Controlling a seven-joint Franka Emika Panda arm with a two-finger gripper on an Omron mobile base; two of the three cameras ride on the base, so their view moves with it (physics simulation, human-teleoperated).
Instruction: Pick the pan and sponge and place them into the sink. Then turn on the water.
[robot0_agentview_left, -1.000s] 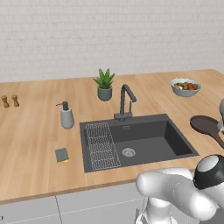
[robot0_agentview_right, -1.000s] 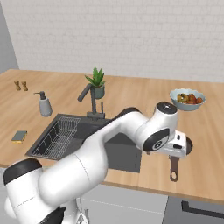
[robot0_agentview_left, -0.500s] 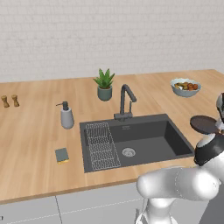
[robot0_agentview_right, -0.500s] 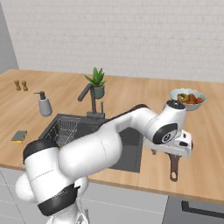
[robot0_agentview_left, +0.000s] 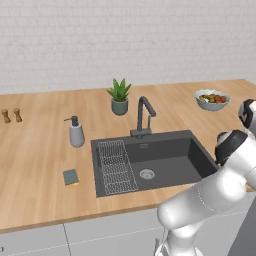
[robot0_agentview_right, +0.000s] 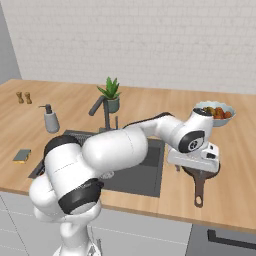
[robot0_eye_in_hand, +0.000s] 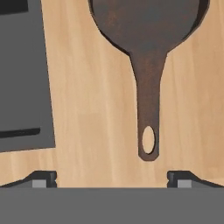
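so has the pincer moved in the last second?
Yes. In the right base view the hand with the pincer has moved only a little and now hangs open over the pan handle.

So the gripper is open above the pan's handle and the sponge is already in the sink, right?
Not quite. The sponge lies on the counter left of the sink, as the left base view shows. The gripper is indeed open above the pan handle.
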